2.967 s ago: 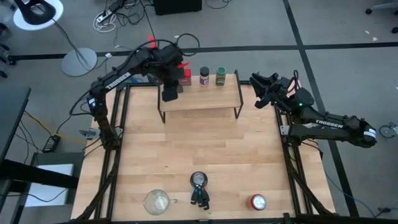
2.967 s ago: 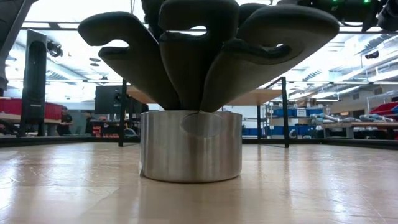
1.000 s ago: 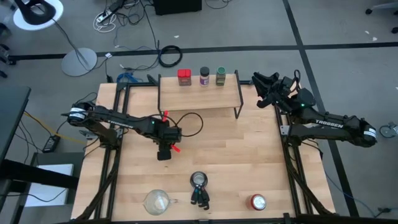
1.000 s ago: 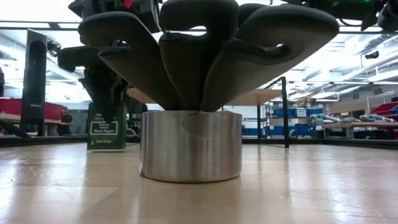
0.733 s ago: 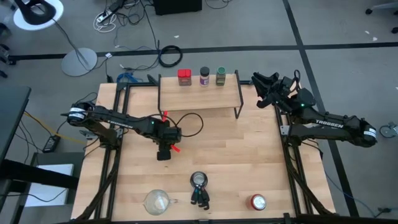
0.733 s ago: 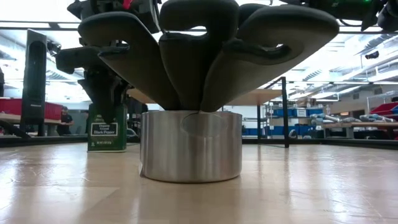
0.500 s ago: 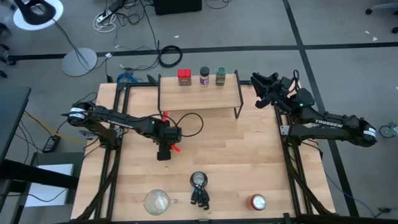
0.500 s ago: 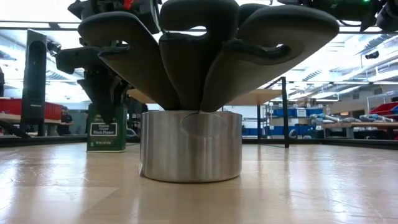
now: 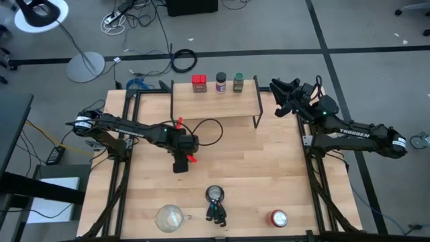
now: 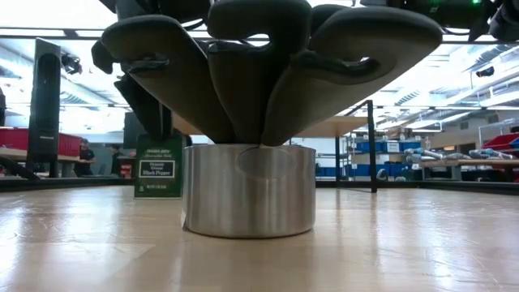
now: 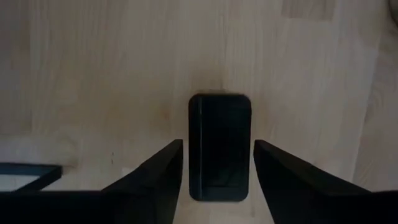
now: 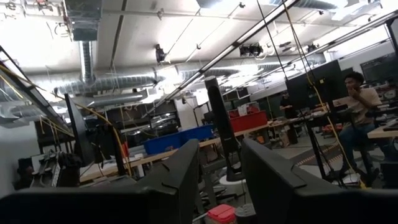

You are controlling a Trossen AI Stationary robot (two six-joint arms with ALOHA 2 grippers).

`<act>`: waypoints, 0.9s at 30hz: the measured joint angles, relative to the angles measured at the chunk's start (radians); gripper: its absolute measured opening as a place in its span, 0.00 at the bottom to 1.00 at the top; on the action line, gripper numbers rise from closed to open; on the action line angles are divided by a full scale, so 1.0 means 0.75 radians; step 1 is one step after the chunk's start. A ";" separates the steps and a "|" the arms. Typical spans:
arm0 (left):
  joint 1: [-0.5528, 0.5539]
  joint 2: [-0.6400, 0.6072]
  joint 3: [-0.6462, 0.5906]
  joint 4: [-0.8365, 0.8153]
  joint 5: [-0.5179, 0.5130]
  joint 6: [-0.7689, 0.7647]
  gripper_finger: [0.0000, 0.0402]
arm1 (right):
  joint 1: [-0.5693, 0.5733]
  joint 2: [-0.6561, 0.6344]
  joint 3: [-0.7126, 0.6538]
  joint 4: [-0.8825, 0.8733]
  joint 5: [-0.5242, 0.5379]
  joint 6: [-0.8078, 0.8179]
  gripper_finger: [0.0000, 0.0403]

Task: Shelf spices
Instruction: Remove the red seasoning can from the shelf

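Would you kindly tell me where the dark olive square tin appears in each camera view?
High view: dark olive square tin under the left hand, left of centre.
Low view: left of the steel cup.
Left wrist view: centre, between the fingers.
Right wrist view: not in it.
Shared landmark: the wooden tabletop.

A pale, smooth wooden counter with a faint sheen carries a brushed-metal cylinder topped by matt dark, rubbery-looking handles. A dark olive square tin bears a paper-like printed label, its lid a smooth dark surface with a dull gloss, flanked by the matt black left gripper. The shelf is a light wooden board on thin black metal legs.
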State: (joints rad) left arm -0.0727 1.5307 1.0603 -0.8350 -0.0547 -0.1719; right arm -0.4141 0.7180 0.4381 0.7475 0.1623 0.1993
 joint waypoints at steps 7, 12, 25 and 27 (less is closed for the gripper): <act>0.000 0.000 0.000 -0.052 -0.002 -0.030 0.56 | 0.000 0.000 0.000 0.000 0.000 -0.003 0.31; 0.000 -0.001 0.013 -0.076 -0.003 -0.030 0.56 | 0.000 0.000 0.000 -0.001 0.000 -0.025 0.31; 0.001 -0.001 0.421 -0.360 -0.156 0.058 0.56 | 0.002 0.000 0.000 -0.003 -0.001 -0.096 0.31; 0.001 -0.001 0.506 -0.412 -0.272 0.087 0.56 | 0.002 0.000 0.000 -0.008 -0.001 -0.106 0.31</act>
State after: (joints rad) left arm -0.0723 1.5303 1.4399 -1.1441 -0.2587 -0.1070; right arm -0.4129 0.7181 0.4381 0.7417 0.1619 0.1195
